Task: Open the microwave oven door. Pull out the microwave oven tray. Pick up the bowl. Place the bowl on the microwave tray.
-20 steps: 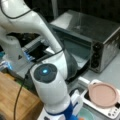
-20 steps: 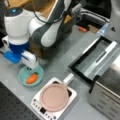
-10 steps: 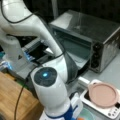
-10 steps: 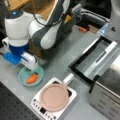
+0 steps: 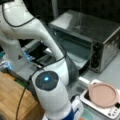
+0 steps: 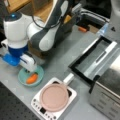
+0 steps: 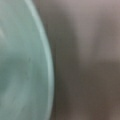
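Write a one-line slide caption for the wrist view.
Close wrist view: the pale teal bowl's curved rim fills the left, grey table beside it.

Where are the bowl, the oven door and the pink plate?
bowl (image 6: 27,79): a front view, teal inner floor.
microwave oven door (image 6: 96,56): a front view, glass panel.
pink plate (image 6: 54,97): a front view, centre.

Finding no readable text, label, brand, number or sign anywhere; seeing only unreadable dark marks by the knobs of the microwave oven (image 5: 100,37) and tiny blurred dots along the front edge of the small white appliance (image 6: 53,105) near the worktop's front edge
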